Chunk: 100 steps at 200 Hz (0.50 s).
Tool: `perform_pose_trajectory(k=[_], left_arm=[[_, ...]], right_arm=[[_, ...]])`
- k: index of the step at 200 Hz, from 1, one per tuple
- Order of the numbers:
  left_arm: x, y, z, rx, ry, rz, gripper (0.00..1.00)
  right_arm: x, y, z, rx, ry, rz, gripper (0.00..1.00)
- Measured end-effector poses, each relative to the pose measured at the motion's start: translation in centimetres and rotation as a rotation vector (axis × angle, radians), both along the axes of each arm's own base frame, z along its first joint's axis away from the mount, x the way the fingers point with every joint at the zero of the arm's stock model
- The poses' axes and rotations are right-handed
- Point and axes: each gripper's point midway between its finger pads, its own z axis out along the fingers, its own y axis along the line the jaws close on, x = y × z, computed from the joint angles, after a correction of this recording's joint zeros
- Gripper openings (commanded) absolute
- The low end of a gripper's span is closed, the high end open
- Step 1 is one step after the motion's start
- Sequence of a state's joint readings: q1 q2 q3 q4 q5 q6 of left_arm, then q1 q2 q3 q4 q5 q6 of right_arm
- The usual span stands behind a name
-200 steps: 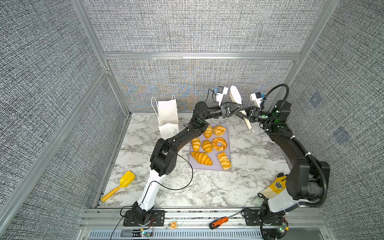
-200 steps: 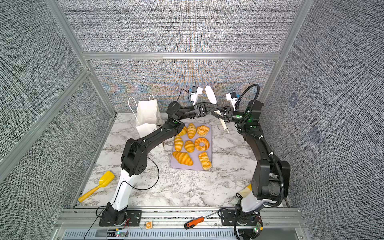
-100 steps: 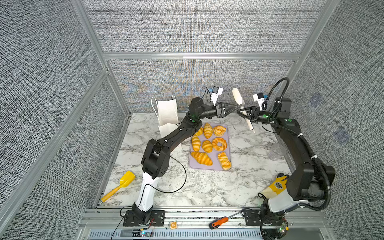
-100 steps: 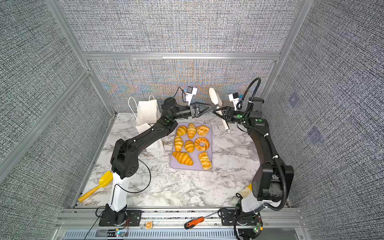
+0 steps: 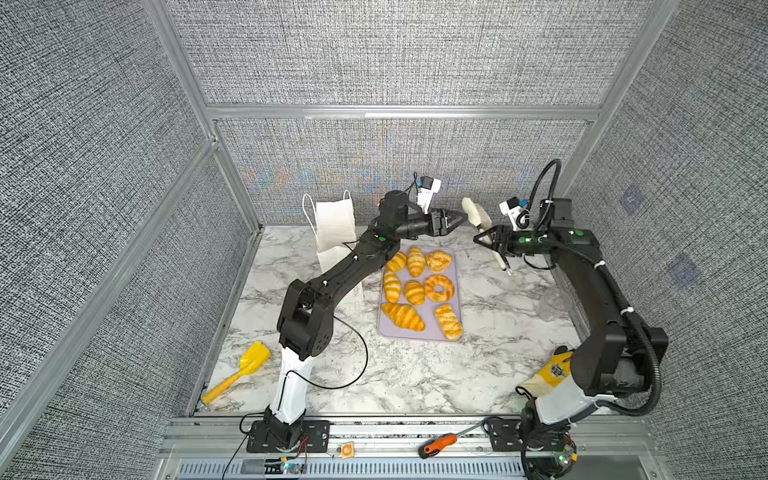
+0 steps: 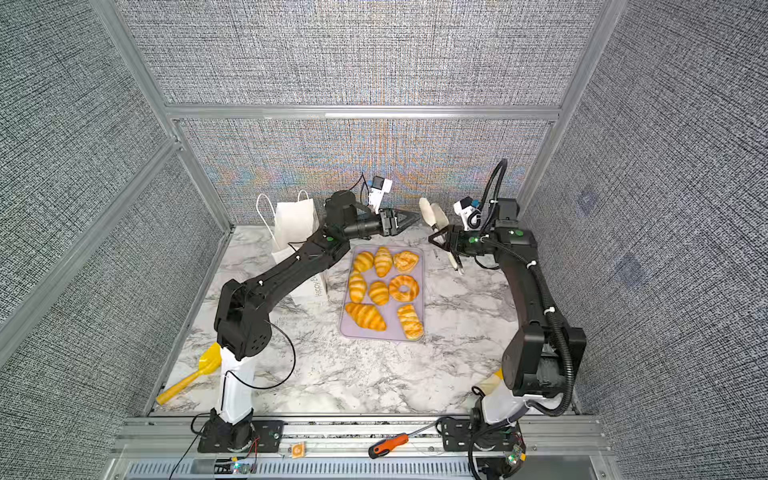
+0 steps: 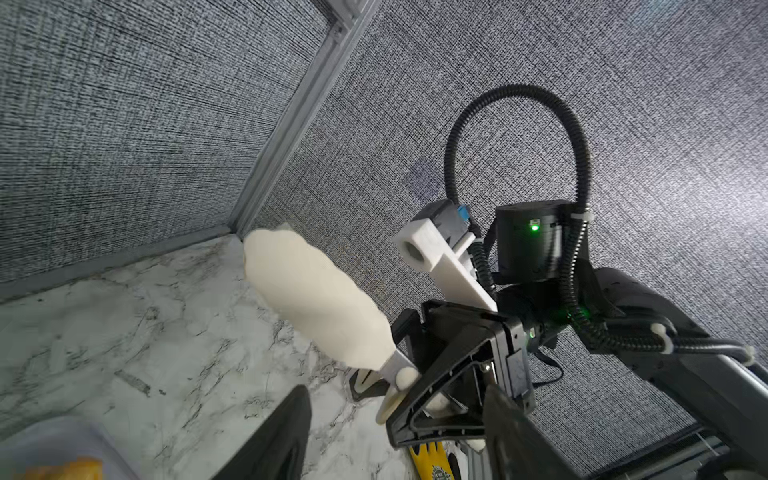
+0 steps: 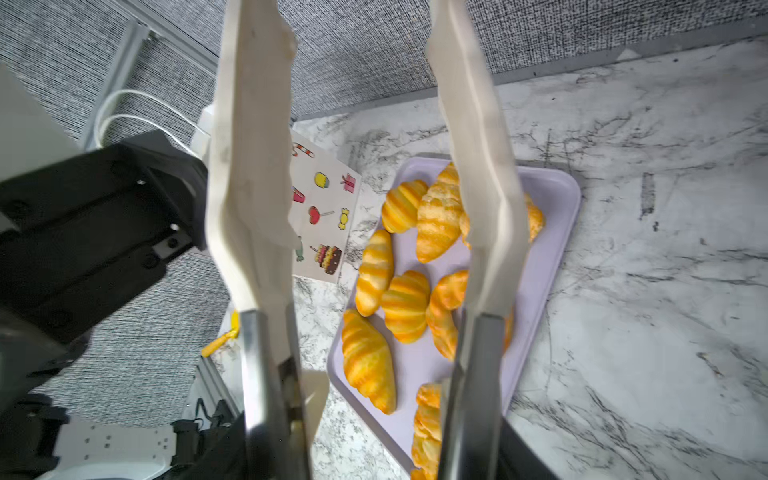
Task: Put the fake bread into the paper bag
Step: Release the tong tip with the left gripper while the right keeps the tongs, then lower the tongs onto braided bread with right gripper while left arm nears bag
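Several pieces of fake bread [image 5: 403, 316] [image 6: 366, 316] [image 8: 368, 357] lie on the lilac tray [image 5: 457, 266] [image 6: 420, 266] in both top views. The white paper bag [image 5: 334, 226] [image 6: 293, 222] [image 8: 324, 208] stands at the back left, partly hidden by my left arm. White-tipped tongs [image 5: 473, 212] [image 6: 432, 212] [image 7: 316, 299] [image 8: 249, 166] hang above the table behind the tray, my right gripper [image 5: 482, 240] [image 6: 435, 240] [image 7: 440, 395] [image 8: 374, 465] shut on their metal arms. My left gripper [image 5: 463, 216] [image 6: 415, 217] [image 7: 395, 399] is open and empty, just left of the tongs' tips.
A yellow scoop [image 5: 245, 372] lies at the front left. A yellow-and-black glove [image 5: 552, 372] sits by the right arm's base. An orange-handled screwdriver [image 5: 436, 444] rests on the front rail. Grey walls close the back and both sides.
My left gripper has opened, let go of the tongs and drawn back to the left. The right gripper keeps the tongs and has moved down.
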<state>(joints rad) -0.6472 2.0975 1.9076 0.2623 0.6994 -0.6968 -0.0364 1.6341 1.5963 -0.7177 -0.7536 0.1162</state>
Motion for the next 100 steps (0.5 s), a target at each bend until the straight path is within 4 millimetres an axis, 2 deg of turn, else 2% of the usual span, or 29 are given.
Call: perform_pose_trajectory(k=[61,100], left_arm=[[1.8,1.7,-1.6,0.152,-0.008,0.152,0.82],[2.4,2.8,-0.7,0.228,-0.051,0.223,0.83]], right_arm=[[-1.0,-1.2,-3.7,-0.255,0.08,-0.026,0.6],[-2.6,-0.6,-5.7,-0.437,0.116,0.019,0.61]])
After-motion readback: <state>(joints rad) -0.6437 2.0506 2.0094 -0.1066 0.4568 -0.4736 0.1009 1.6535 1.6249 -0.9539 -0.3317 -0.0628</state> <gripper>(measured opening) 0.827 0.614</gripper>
